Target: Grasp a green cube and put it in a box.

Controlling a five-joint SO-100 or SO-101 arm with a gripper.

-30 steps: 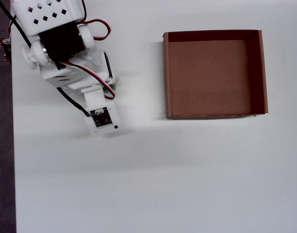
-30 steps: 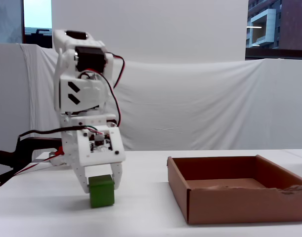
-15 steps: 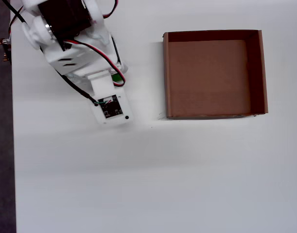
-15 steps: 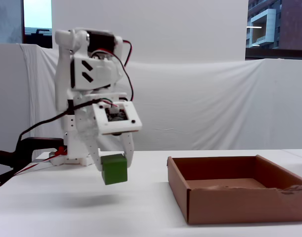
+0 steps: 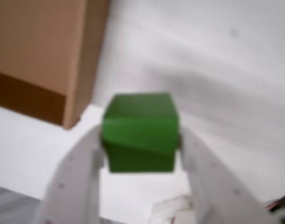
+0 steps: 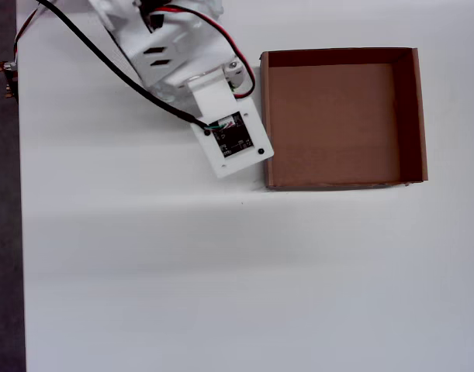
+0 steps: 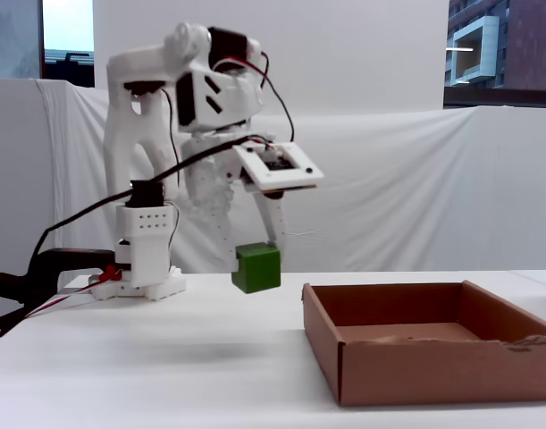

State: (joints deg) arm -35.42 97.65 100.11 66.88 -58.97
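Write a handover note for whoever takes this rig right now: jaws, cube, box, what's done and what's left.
Gripper: jaws shut on the small bright-green cube.
Cube: in the fixed view it hangs clear above the white table, just left of the shallow brown cardboard box, not yet over it.
Box: open, nothing inside in the overhead view.
Done: grasp and lift.
Left: carry the cube over the box's near wall, lower it, open the jaws.

The wrist view peers close past the gripper (image 5: 140, 154). The overhead view looks straight down; the fixed view faces it side-on, both sharing the box (image 6: 343, 182) (image 7: 415, 366).
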